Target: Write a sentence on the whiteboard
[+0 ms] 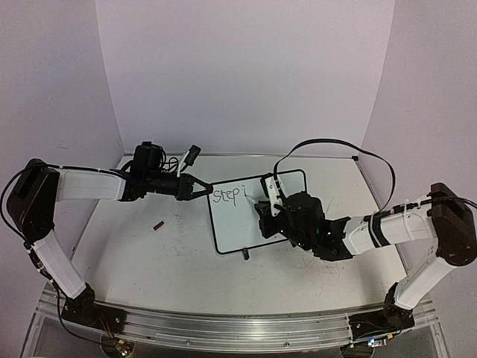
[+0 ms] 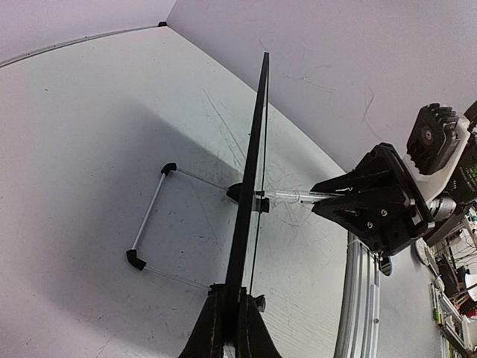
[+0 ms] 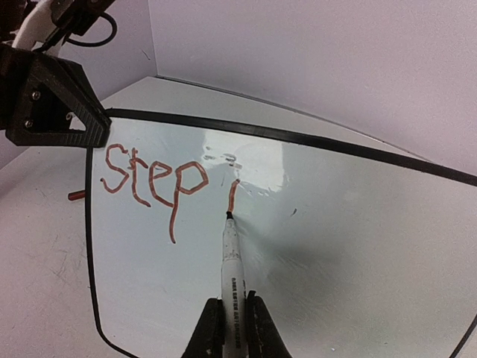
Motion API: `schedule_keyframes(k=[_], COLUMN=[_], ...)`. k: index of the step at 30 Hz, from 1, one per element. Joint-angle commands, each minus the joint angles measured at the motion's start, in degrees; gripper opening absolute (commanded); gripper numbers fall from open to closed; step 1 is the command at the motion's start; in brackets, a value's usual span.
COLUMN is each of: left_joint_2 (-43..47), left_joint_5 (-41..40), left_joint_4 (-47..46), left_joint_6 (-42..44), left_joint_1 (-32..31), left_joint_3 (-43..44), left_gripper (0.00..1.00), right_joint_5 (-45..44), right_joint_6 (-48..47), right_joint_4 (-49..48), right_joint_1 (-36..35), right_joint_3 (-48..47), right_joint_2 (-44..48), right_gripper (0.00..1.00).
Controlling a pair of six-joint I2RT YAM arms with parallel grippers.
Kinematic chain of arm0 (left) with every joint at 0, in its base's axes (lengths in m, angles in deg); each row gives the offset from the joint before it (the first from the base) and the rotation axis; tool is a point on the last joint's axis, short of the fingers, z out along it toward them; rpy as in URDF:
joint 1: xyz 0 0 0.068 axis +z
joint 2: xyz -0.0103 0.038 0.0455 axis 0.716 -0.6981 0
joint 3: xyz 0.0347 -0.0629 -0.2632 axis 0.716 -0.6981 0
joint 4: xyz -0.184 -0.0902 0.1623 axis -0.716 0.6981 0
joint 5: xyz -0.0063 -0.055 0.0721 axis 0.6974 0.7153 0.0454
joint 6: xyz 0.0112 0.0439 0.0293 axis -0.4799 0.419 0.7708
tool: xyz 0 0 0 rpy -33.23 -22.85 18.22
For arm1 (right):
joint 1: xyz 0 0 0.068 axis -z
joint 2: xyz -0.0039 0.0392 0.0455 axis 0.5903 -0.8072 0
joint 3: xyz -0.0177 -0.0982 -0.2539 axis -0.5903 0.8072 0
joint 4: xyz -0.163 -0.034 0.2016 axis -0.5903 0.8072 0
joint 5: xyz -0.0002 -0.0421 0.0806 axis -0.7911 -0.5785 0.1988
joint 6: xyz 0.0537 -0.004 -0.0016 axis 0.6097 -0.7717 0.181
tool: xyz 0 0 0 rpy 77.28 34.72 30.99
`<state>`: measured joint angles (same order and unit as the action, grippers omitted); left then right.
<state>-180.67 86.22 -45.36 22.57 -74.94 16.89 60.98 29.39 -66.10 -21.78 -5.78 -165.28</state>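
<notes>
You are in the middle of the writing step: the whiteboard [image 1: 250, 227] sits tilted on its stand at the middle of the table [image 1: 134, 253], between the two arms. The sentence [image 3: 153, 179] so far is the one word "step", and just right of it is a single short downstroke [image 3: 232, 195]. That stroke looks like the start of the next word. Your right gripper [image 3: 231, 317] has its jaws clamped on the marker [image 3: 231, 268], whose tip touches the board at the foot of that stroke. Your left gripper [image 2: 232, 302] is closed on the board's black frame at its far left corner, steadying it. The next move, as I judge it, calls for lifting the tip a little, shifting right and forming the next letter with light, even pressure. The left grip must stay firm, because a hard push could rock the board on its stand. Leave room on the right, as most of the surface there and nearer to you is bare for the remaining words. Counted: one whiteboard, one marker, two grippers, one finished word and one lone stroke. There are two black feet [image 2: 168, 168] on the wire stand in the left wrist view. One small red piece [image 1: 159, 224] lies on the table left of the board; I cannot tell what it is.
</notes>
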Motion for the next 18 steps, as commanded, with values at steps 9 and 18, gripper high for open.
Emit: schedule_keyframes(k=[9,18], left_joint_2=[2.69,2.62], left_joint_5=[-1.81,-1.81], left_joint_4=[-0.01,0.08], left_joint_6=[1.73,1.76], left_joint_1=[0.21,0.21], left_joint_3=[0.27,0.3], left_gripper=[0.0,0.0], right_joint_5=[-0.05,-0.14], right_joint_6=[0.84,0.84], right_joint_4=[2.02,2.09], right_joint_1=[-0.43,-0.57], right_joint_3=[0.63,0.45], right_joint_2=[1.15,0.96], right_gripper=[0.0,0.0])
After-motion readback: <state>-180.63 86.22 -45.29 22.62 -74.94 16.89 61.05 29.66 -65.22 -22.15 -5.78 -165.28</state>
